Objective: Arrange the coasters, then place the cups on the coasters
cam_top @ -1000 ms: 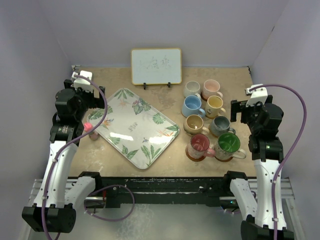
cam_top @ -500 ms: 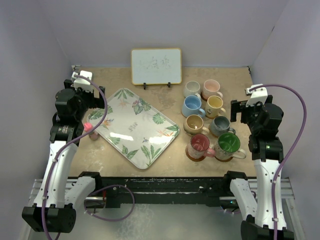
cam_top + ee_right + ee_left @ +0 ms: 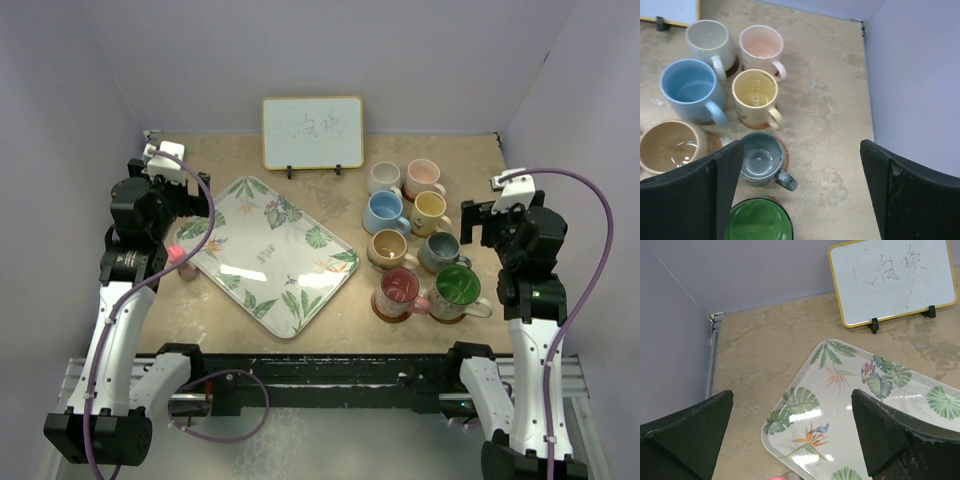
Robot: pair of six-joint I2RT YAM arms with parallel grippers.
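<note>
Left end effector [image 3: 791, 407]: fingers spread wide, holding nothing, raised over the left side of the desk [image 3: 225, 165] above the leaf-patterned tray [image 3: 270, 255].

Right end effector [image 3: 802, 150]: fingers spread wide, empty, raised near the right edge beside the cups [image 3: 415, 240].

The cups stand upright in two rows of four on the right half of the desk, running from the far edge toward the near edge:
- off-white cup [image 3: 383, 177] and pink cup [image 3: 424, 176]
- light blue cup [image 3: 384, 211] and yellow cup [image 3: 431, 208]
- tan cup [image 3: 386, 247] and grey-blue cup [image 3: 439, 250]
- red cup [image 3: 400, 290] and green cup [image 3: 457, 288]

Brown rims of coasters [image 3: 784, 150] show beneath several cups. The rest are hidden, so I cannot tell.

A whiteboard [image 3: 312, 132] stands at the far edge.
</note>
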